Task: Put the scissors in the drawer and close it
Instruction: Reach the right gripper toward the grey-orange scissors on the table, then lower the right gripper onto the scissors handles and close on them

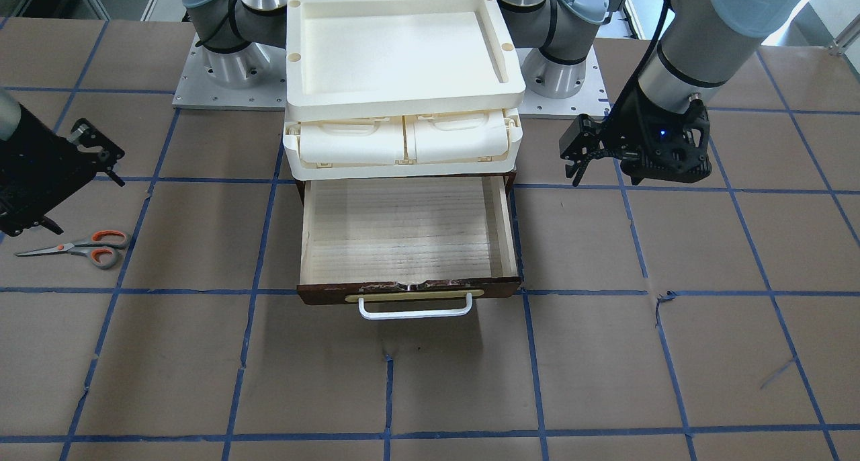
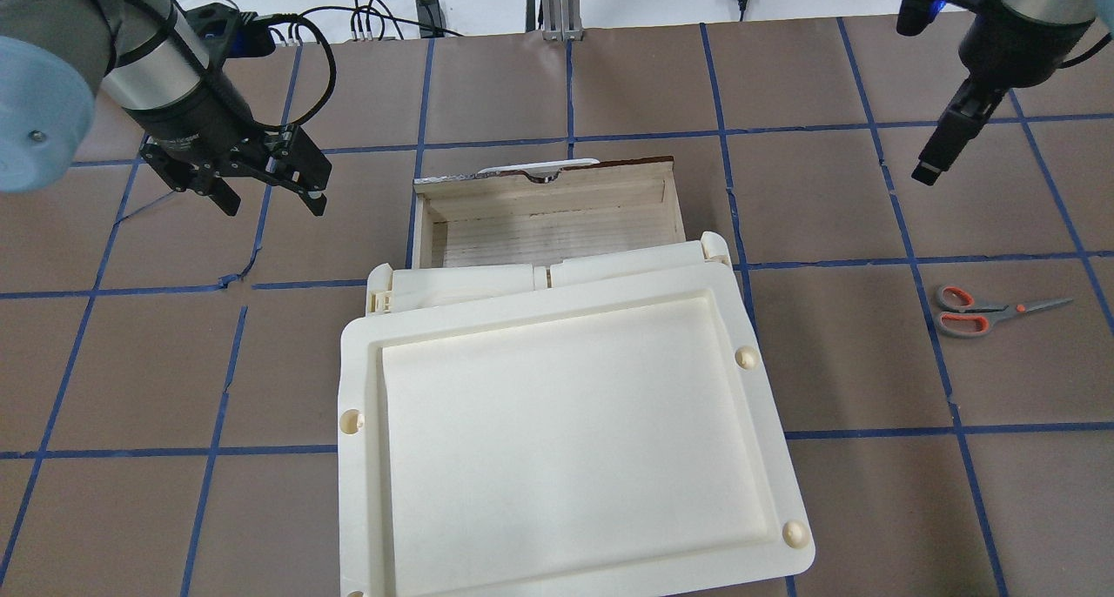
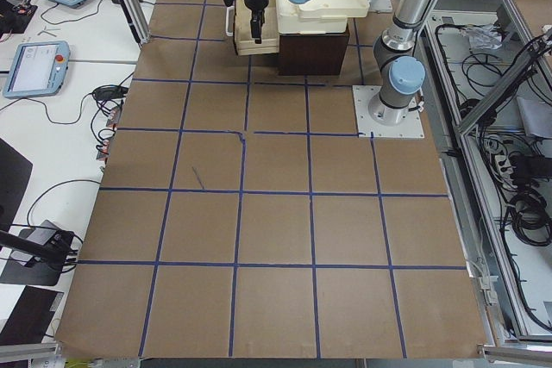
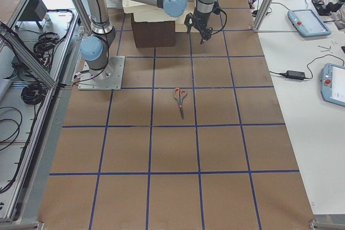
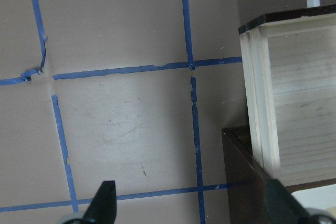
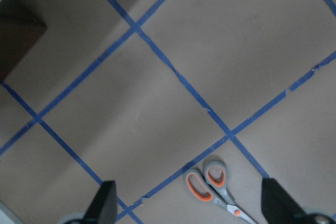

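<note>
The scissors (image 1: pixel 77 246) lie flat on the brown table, closed, with grey handles lined orange. They also show in the overhead view (image 2: pixel 992 310), the right side view (image 4: pixel 180 98) and the right wrist view (image 6: pixel 215 184). The drawer (image 1: pixel 403 229) is pulled fully open and empty, with a pale wood interior, a dark front and a white bar handle (image 1: pixel 414 310); it also shows in the overhead view (image 2: pixel 548 223). My right gripper (image 1: pixel 84 204) (image 2: pixel 929 172) is open and empty, raised above the scissors and off to one side. My left gripper (image 2: pixel 274 205) (image 1: pixel 579 169) is open and empty, beside the drawer.
A cream plastic tray (image 1: pixel 403 101) sits on top of the cabinet, above two closed cream compartments (image 1: pixel 353 145). The two arm bases (image 1: pixel 228 64) stand behind it. Blue tape lines grid the brown table. The drawer's side wall (image 5: pixel 262 93) shows in the left wrist view.
</note>
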Robot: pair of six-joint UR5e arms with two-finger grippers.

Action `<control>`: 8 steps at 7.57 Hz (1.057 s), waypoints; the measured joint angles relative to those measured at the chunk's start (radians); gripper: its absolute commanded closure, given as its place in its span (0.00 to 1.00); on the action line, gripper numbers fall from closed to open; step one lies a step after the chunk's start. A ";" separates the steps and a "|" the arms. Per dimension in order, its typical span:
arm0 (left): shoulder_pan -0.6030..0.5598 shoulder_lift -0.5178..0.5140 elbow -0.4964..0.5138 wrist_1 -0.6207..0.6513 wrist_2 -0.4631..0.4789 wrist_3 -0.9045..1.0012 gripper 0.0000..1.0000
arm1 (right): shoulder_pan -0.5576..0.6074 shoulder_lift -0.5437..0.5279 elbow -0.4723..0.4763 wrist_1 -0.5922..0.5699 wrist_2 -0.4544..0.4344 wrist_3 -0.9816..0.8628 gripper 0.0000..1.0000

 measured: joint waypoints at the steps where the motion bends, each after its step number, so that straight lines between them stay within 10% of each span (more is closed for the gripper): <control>1: 0.000 0.000 0.000 0.000 0.000 0.000 0.00 | -0.063 0.001 0.059 -0.051 0.003 -0.150 0.05; 8: 0.000 0.000 0.000 -0.001 -0.001 0.000 0.00 | -0.356 0.021 0.534 -0.731 0.053 -1.090 0.05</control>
